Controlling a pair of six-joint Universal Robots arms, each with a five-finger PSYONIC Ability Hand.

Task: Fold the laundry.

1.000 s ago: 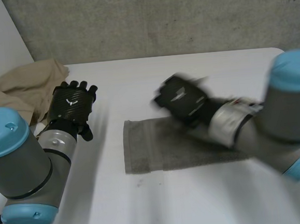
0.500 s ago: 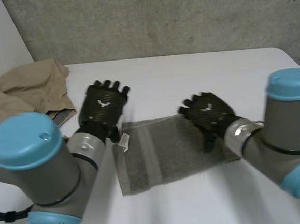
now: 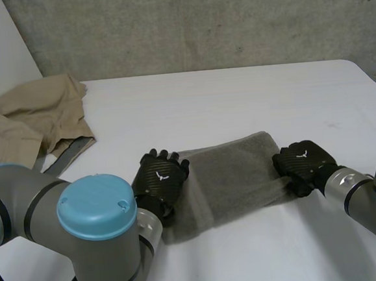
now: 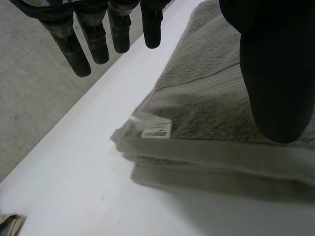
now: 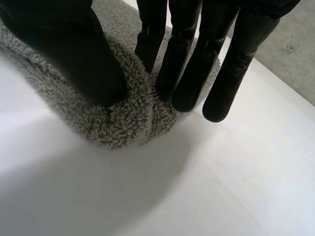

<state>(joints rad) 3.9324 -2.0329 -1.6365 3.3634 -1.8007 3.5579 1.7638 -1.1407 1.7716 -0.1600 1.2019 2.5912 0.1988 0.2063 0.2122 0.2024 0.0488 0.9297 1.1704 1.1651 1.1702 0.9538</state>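
**Both hands at the ends of a grey towel**

A beige garment [image 3: 36, 120] lies bunched at the far left corner of the white table [image 3: 237, 97], well apart from the rest. Near the front, the left hand [image 3: 160, 182] sits at the left end of the towel [image 3: 232, 169]. It is wide open, holding nothing: its fingers [image 4: 93, 39] hang straight above bare table just past the towel's edge, and its thumb [image 4: 275, 73] is over the cloth. The towel is folded in layers, with a small label [image 4: 156, 131] at the corner by this hand. It runs across the middle of the table. At the towel's right end is the right hand [image 3: 304, 162], which pinches the rounded fold between its thumb [image 5: 78, 54] and straight fingers [image 5: 172, 64].
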